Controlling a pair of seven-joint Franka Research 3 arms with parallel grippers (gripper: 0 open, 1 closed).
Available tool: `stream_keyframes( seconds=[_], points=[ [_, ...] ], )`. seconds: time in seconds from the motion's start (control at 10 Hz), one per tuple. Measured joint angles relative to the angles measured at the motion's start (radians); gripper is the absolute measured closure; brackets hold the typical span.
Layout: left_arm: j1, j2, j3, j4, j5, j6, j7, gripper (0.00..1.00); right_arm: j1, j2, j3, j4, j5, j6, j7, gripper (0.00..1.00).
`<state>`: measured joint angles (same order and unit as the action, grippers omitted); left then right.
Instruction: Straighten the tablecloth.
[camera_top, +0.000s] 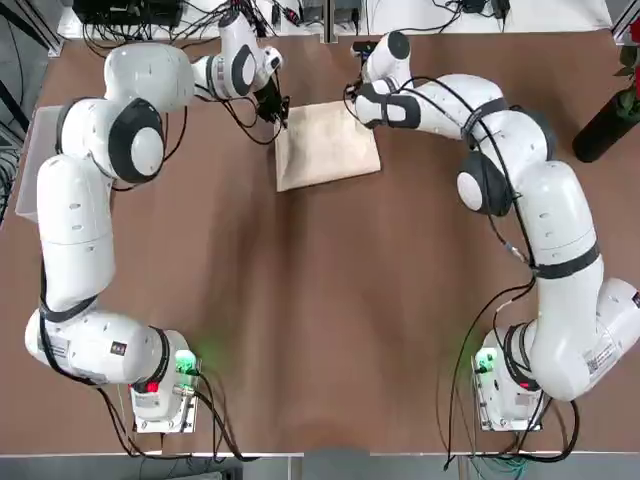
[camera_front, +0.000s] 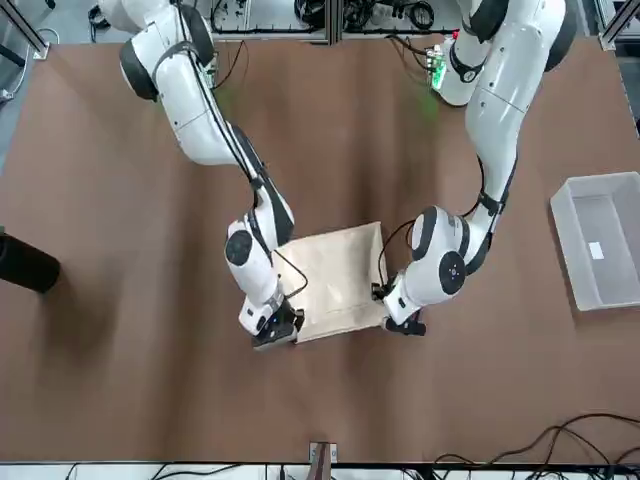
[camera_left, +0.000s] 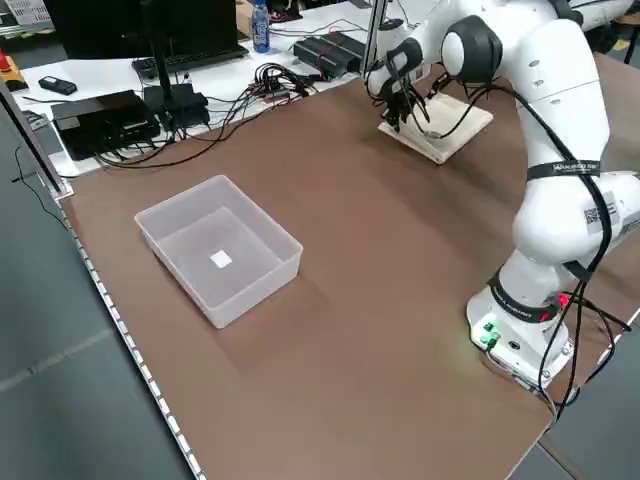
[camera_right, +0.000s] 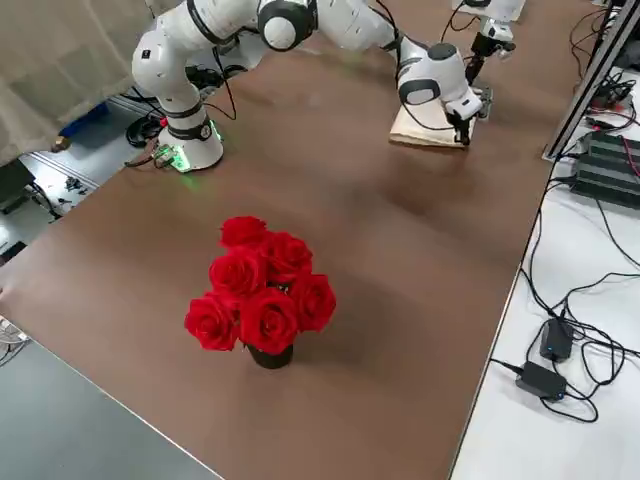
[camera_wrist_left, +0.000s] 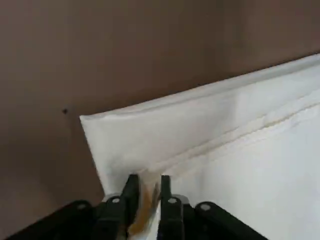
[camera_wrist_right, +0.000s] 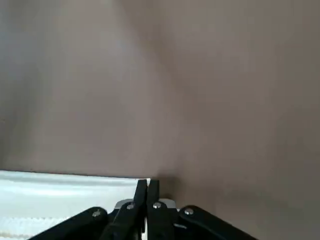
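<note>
The tablecloth (camera_top: 328, 145) is a cream-beige folded rectangle lying flat on the brown table toward its far side, also visible in the front view (camera_front: 335, 275). My left gripper (camera_top: 278, 115) is down at the cloth's far left corner. In the left wrist view its fingertips (camera_wrist_left: 146, 185) are closing on a small pinch of fabric rising from the tablecloth (camera_wrist_left: 225, 140). My right gripper (camera_top: 357, 102) is at the far right corner. Its fingertips (camera_wrist_right: 147, 186) are pressed together where the edge of the tablecloth (camera_wrist_right: 60, 185) runs into them.
A translucent plastic bin (camera_top: 30, 160) stands at the table's left edge. A dark vase of red roses (camera_right: 260, 290) stands at the far right (camera_top: 612, 122). Cables and electronics (camera_left: 180, 90) lie beyond the far edge. Bare brown table (camera_top: 330, 320) stretches toward the arm bases.
</note>
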<state>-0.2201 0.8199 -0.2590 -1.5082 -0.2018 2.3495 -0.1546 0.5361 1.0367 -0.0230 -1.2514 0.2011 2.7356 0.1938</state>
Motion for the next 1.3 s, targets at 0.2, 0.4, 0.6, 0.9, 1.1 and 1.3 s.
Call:
stream_keyframes(
  seconds=[0.2, 0.4, 0.6, 0.9, 1.1, 1.3],
  points=[
    [-0.005, 0.0, 0.0, 0.004, 0.0, 0.001, 0.0, 0.89, -0.002, 0.0, 0.0, 0.001, 0.0, 0.0, -0.003, 0.97],
    [-0.004, 0.0, 0.001, 0.004, 0.0, 0.001, 0.0, 0.88, -0.002, 0.0, 0.0, 0.001, 0.0, 0.0, -0.003, 0.97],
    [-0.004, 0.0, 0.001, 0.003, 0.0, 0.0, 0.0, 0.89, -0.002, 0.0, 0.0, 0.001, 0.0, 0.0, -0.003, 0.97],
    [-0.005, 0.0, 0.001, 0.0, 0.0, -0.002, 0.0, 0.98, -0.002, 0.0, 0.0, 0.001, 0.0, 0.0, -0.003, 0.97],
    [-0.005, -0.003, 0.0, 0.002, 0.0, -0.043, 0.001, 0.98, -0.002, 0.0, 0.0, 0.001, 0.0, 0.0, -0.003, 0.97],
    [-0.007, -0.029, -0.01, 0.009, 0.0, -0.114, 0.004, 0.98, -0.002, 0.0, 0.0, 0.001, 0.0, 0.0, -0.003, 0.97]
  ],
)
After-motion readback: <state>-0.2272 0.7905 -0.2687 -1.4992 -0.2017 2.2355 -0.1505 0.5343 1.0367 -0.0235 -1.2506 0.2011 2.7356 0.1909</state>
